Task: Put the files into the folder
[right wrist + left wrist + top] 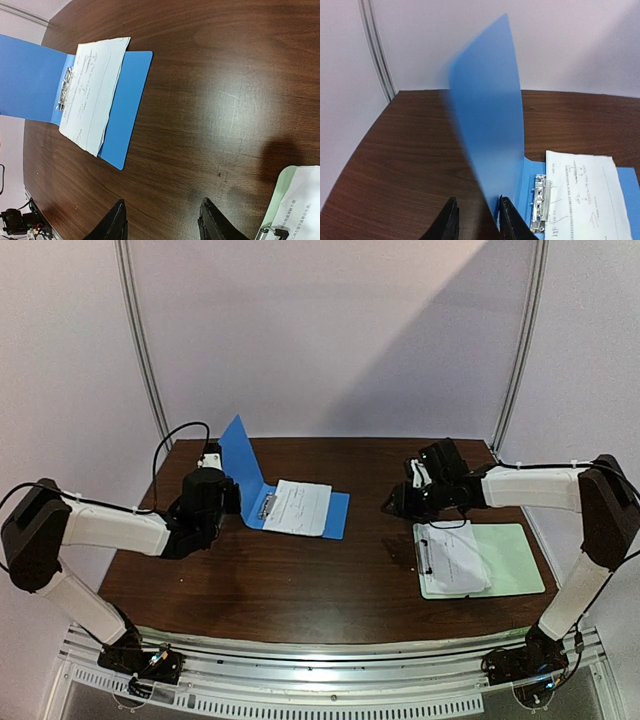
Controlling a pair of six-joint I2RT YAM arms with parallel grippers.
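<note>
The blue folder (338, 515) lies open at the back left of the table, its cover (490, 115) standing almost upright and blurred. One white file (298, 507) rests on the folder's flat half beside the metal clip (540, 202). A second file (455, 560) lies on the pale green clipboard at the right. My left gripper (477, 202) is open, with the cover's lower edge between the fingers, close to the right one. My right gripper (162, 202) hangs open over bare wood, nothing between its fingers.
The green clipboard (515, 555) sits at the front right, its metal clip (425, 555) on its left side. Dark wood lies between folder and clipboard. A black cable (175, 440) loops at the table's back left corner. Metal frame posts stand behind the table.
</note>
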